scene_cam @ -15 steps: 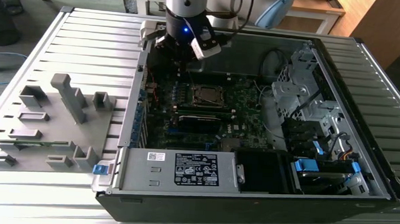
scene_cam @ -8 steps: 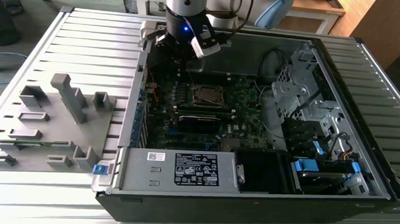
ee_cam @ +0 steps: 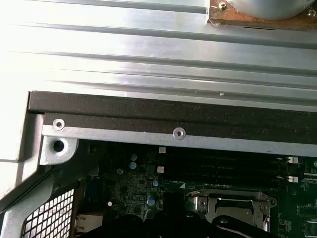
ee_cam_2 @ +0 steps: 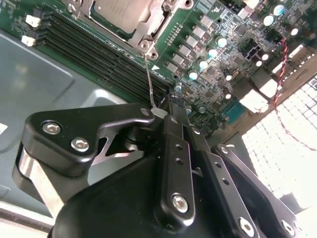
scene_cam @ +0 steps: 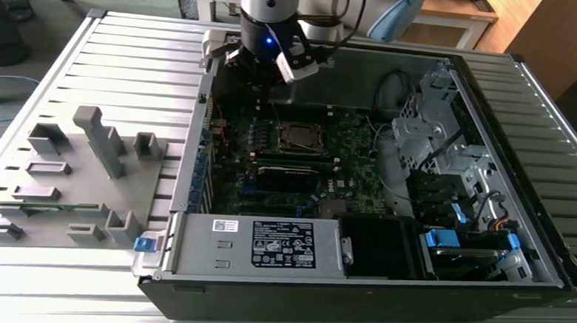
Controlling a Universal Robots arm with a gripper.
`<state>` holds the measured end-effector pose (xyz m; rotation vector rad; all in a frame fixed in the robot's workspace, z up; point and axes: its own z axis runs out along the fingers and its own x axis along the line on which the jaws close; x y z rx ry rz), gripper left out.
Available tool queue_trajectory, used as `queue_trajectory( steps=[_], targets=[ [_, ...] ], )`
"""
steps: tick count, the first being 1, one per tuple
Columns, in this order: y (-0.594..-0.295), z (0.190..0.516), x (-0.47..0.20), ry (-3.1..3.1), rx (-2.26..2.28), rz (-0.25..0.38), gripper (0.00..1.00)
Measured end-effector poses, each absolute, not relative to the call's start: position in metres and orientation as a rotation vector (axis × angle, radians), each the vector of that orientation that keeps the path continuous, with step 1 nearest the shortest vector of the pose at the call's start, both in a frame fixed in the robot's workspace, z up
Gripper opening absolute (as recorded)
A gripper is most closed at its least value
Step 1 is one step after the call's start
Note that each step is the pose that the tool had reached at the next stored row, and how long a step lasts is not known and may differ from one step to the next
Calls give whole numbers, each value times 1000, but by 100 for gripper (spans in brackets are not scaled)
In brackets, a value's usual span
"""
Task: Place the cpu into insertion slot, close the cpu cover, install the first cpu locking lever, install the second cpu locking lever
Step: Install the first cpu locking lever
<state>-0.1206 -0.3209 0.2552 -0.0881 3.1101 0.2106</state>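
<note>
The cpu (ee_cam_2: 118,11) lies in the insertion slot (scene_cam: 298,138), its silver top showing through the cpu cover (ee_cam_2: 151,25), which lies flat over it. A thin wire locking lever (ee_cam_2: 150,84) rises from the socket's corner up to my gripper (ee_cam_2: 172,105). The black fingers are shut together, and the lever's bent end rests against the side of the fingertips. In the exterior view my gripper (scene_cam: 262,85) hangs over the motherboard just behind the socket, toward that view's left. The first wrist view shows the cover (ee_cam: 257,201) below the case rim.
Long black memory slots (ee_cam_2: 94,47) run beside the socket. The open computer case (scene_cam: 529,93) has a power supply (scene_cam: 254,245) at the front and drive bays with cables (scene_cam: 446,177) at the exterior view's right. A grey fixture (scene_cam: 80,173) stands outside the case on that view's left.
</note>
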Motion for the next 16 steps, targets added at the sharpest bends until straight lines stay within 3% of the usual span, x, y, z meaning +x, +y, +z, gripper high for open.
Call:
queue_trajectory(
  steps=[16],
  targets=[
    [-321,255,-91,3110,-87,211,11]
  ],
)
